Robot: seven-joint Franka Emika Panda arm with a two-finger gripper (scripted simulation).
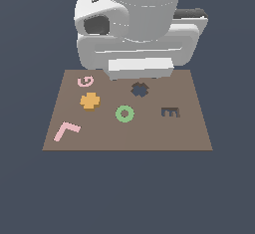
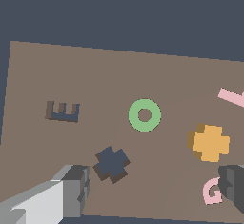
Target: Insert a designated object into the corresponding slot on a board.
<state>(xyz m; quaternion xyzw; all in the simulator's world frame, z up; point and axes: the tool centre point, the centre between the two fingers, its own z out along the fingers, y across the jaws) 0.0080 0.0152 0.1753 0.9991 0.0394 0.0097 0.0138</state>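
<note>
Exterior view: orange cross block (image 1: 90, 101) lies flat on brown board (image 1: 149, 136), toward exterior view's left, well apart from cross slot (image 1: 140, 89). Pink spiral (image 1: 85, 81) just beside block, green ring (image 1: 124, 113) between block and E cutout (image 1: 170, 112). Pink L piece (image 1: 66, 130) near board's corner. Gripper hand shows below arm body here.

Wrist view: gripper (image 2: 157, 189) wide open, holding nothing; fingers (image 2: 76, 187) hang above board. Both cutouts empty. Block looks rigid, light, thin; probably best pinched across two opposite lobes.
</note>
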